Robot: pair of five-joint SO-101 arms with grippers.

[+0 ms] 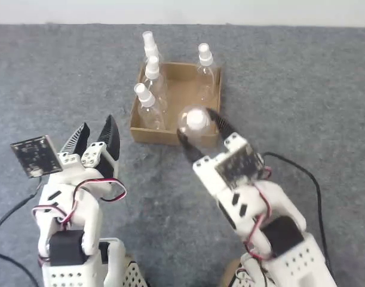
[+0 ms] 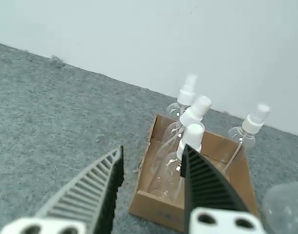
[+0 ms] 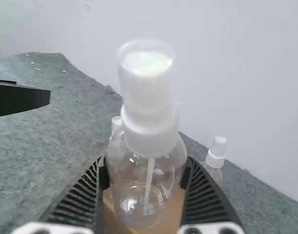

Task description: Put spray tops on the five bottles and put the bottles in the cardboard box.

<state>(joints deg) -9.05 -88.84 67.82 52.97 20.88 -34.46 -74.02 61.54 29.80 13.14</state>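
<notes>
Closest to you, your left gripper (image 1: 97, 122) sits at the near-left of the table, jaws spread with nothing between them, well apart from the work. Your right gripper (image 1: 194, 122) is the nearer arm to the job. It pinches the fifth bottle (image 3: 146, 180) around its body, upright, with the spray top (image 3: 146, 92) already on and pointing straight up.

From above, that bottle hangs over the near-right corner of the cardboard box (image 1: 151, 135), about level with the near wall, so the box floor lies just ahead of and below your gripper. I judge the coming move to be a short push forward and a straight drop, with the bottle's long axis kept vertical.

Bare cardboard shows on the right side of the box, beyond the held bottle. Along the left wall stand the near-left bottle (image 1: 147, 110) and the middle-left bottle (image 1: 155, 81), both capped. The far-right bottle (image 1: 206, 75) stands capped in the far-right corner. The far-left bottle (image 1: 149, 43) is capped too, but you cannot tell whether it stands inside the far corner or just behind the wall.
</notes>
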